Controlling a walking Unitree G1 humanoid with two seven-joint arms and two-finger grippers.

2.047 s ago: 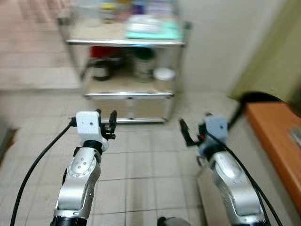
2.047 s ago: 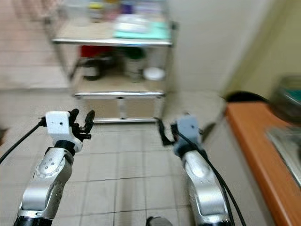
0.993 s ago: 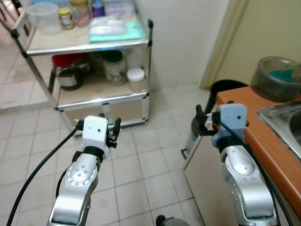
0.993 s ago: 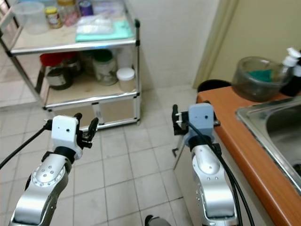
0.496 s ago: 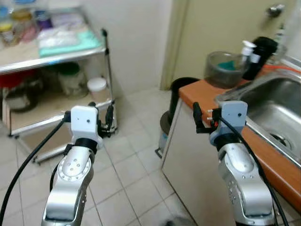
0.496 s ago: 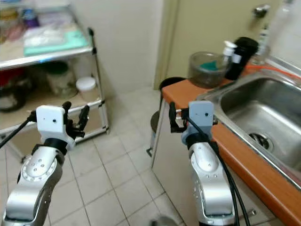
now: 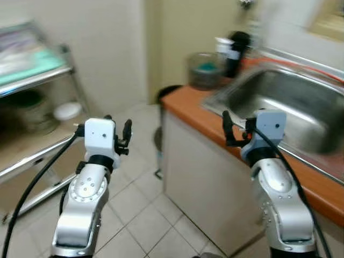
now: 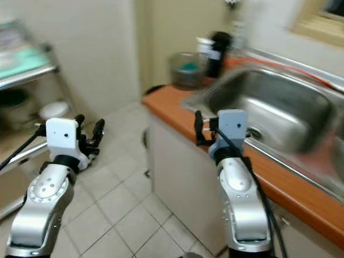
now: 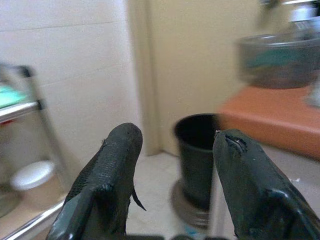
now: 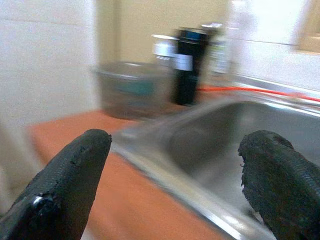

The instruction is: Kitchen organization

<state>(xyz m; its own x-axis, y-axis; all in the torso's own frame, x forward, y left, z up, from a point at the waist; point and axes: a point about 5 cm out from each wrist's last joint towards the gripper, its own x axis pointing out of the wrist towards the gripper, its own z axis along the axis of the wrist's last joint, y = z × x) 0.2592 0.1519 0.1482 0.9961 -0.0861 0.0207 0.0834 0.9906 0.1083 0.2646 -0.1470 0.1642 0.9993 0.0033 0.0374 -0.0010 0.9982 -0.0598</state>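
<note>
Your right gripper, fingers spread and empty, sat nearer the sink just ahead than your left gripper, also spread.

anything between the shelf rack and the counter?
A black bin stands on the floor in that gap, right against the end of the orange counter. The left wrist view shows it best. Bare tiles run from it to the rack.

Orange counter with steel sink, grey bowl, dark bottle.
</note>
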